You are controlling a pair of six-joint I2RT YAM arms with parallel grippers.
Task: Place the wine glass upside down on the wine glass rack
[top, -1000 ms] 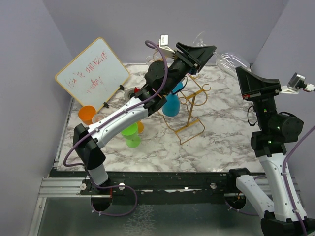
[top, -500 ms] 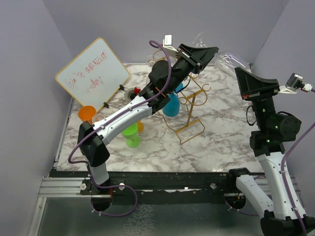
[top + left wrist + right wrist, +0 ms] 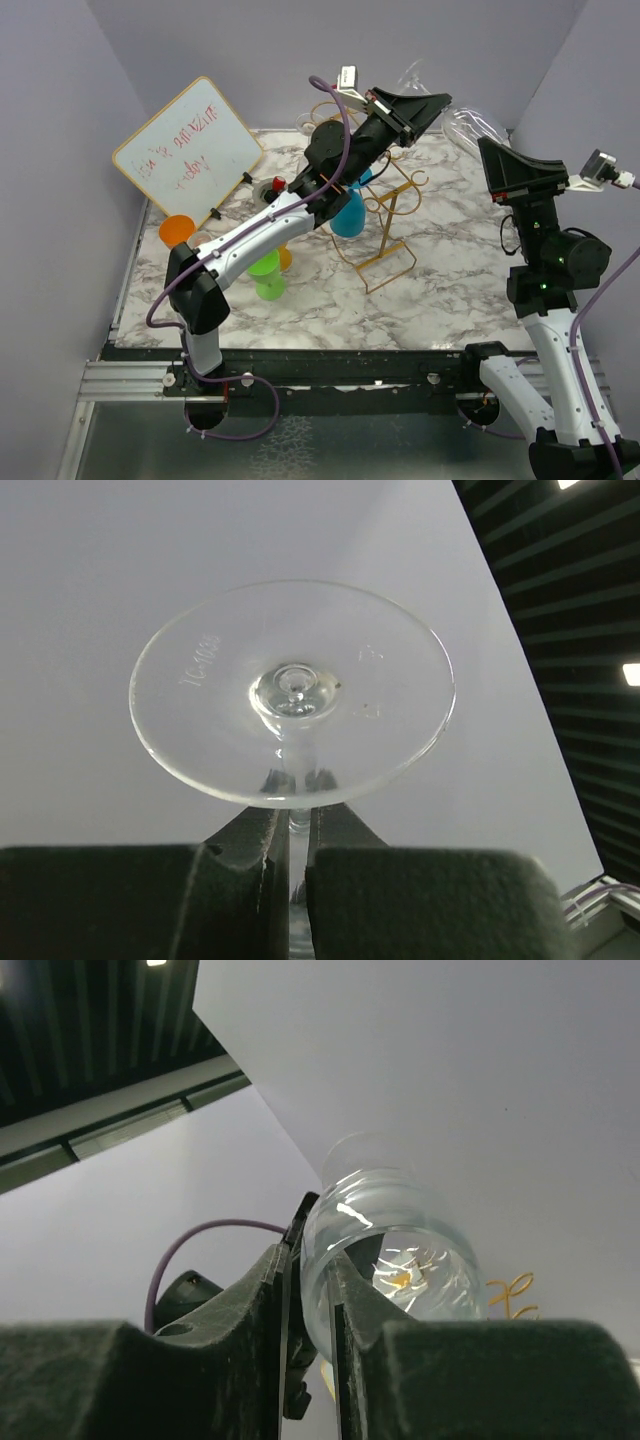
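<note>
Lavender walls close in a white marble-patterned table (image 3: 450,285), and from above you see the tall gold-coloured wire wine glass rack (image 3: 385,215) standing upright near the table's middle on its rectangular wire base. Your clear stemmed wine glass (image 3: 468,125) is not on the rack. It hangs in the air at about 1 o'clock from the rack, lying roughly on its side, with the round foot toward 10 o'clock and the bowl toward 4 o'clock. Your left gripper (image 3: 438,98) reaches out over the rack. In its wrist view the left gripper (image 3: 290,815) is pinched tight on the thin stem just under the foot of the glass (image 3: 292,690). Your right gripper (image 3: 487,148) sits at the bowl end. Its wrist view shows the right gripper (image 3: 308,1260) with its fingers a little apart and the curved wall of the bowl (image 3: 390,1250) showing in that narrow gap. You cannot tell whether they touch it. A gold scroll of the rack (image 3: 510,1290) glints beyond the bowl. Upside down on the rack hangs a turquoise-blue cone-shaped cup (image 3: 348,215), with a bright green plastic cup (image 3: 265,272) at about 8 o'clock. An orange plastic cup (image 3: 177,230) is farther out at 9 o'clock, and a small whiteboard with red writing (image 3: 190,150) leans at 10 o'clock.
</note>
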